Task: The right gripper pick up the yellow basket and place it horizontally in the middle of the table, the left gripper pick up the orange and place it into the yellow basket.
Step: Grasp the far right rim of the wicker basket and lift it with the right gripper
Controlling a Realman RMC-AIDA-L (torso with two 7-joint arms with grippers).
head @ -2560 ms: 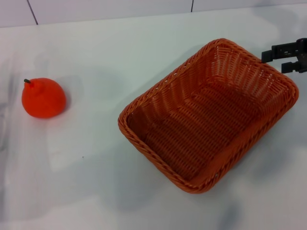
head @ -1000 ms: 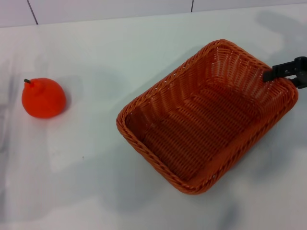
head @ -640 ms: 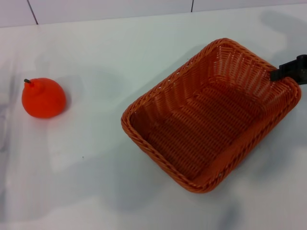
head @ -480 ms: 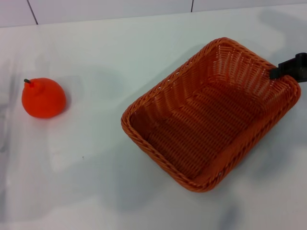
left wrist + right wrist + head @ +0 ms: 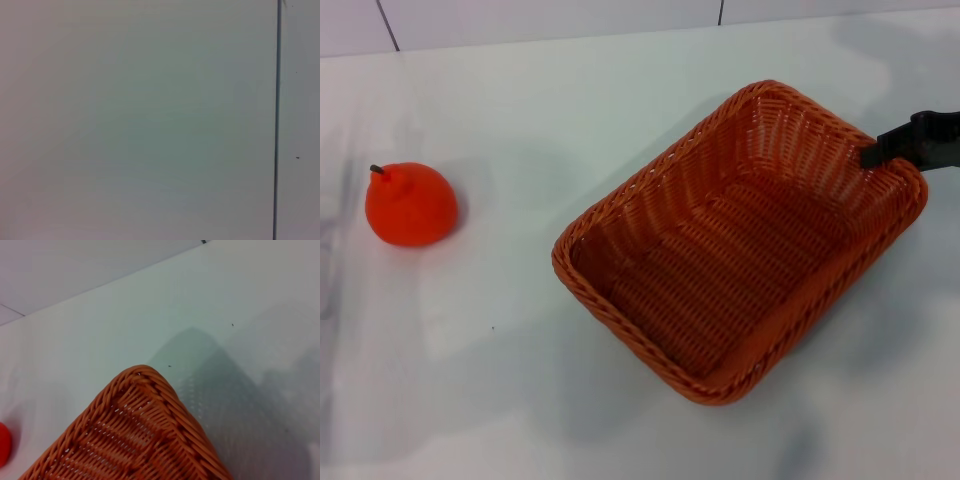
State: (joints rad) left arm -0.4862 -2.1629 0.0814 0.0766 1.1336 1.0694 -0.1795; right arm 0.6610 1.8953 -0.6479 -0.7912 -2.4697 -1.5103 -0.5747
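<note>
You had the black right gripper (image 5: 886,152) closing on the far right rim of the rectangular orange-brown woven basket (image 5: 740,245), whose long axis ran diagonally away from it toward the round bright orange fruit (image 5: 410,205) well apart, with open glossy white tabletop (image 5: 570,110) between for turning.

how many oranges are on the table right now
1. The orange sits on the table at the robot's left, well apart from the orange-brown basket, whose inside shows no fruit.
</note>
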